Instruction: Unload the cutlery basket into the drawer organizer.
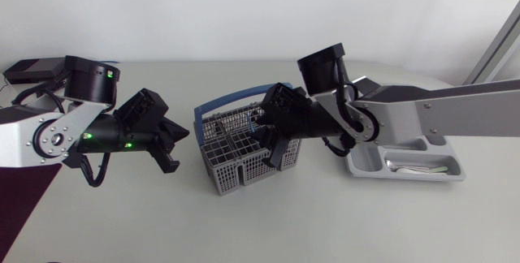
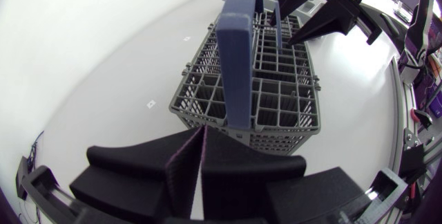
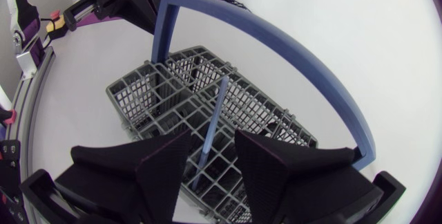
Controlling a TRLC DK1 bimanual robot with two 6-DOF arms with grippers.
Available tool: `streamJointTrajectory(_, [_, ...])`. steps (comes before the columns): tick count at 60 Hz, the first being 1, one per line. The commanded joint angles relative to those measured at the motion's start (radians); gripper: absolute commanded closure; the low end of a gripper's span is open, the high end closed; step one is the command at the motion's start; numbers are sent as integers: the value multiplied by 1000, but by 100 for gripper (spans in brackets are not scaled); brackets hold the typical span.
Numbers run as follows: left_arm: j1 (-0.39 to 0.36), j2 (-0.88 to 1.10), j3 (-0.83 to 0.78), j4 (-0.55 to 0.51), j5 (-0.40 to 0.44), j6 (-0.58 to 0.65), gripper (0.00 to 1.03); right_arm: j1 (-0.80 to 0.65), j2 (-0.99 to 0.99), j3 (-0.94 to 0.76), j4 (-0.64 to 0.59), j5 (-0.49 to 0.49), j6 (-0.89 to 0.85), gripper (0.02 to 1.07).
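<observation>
The grey cutlery basket (image 1: 231, 164) with its blue bail handle (image 3: 276, 41) stands mid-table. My right gripper (image 3: 214, 158) hangs over the basket's right end, open, its fingers on either side of an upright blue-handled utensil (image 3: 213, 117) in a compartment, with a gap showing beside it. In the head view the right gripper (image 1: 273, 143) covers that end of the basket. My left gripper (image 2: 202, 151) is shut and empty, just left of the basket (image 2: 276, 79), pointing at it. The pale drawer organizer (image 1: 455, 174) lies under my right arm.
Some light cutlery (image 1: 418, 166) lies in the organizer's front compartment. A black box (image 1: 32, 70) sits at the table's far left corner. A dark mat (image 1: 20, 206) covers the near left edge.
</observation>
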Motion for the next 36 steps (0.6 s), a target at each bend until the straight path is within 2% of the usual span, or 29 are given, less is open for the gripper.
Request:
streamJointTrajectory(1, [-7, -11, -31, -11, 10, 22, 79, 13, 32, 29, 7, 1, -16, 63])
streamJointTrajectory(3, [-7, -11, -33, -11, 10, 22, 79, 17, 39, 36, 7, 1, -16, 65])
streamJointTrajectory(16, [-11, -14, -39, -11, 10, 22, 79, 23, 53, 48, 2, 1, -18, 102])
streamJointTrajectory(36, [-19, -31, -51, -12, 10, 21, 79, 25, -39, 6, 2, 1, 2, 102])
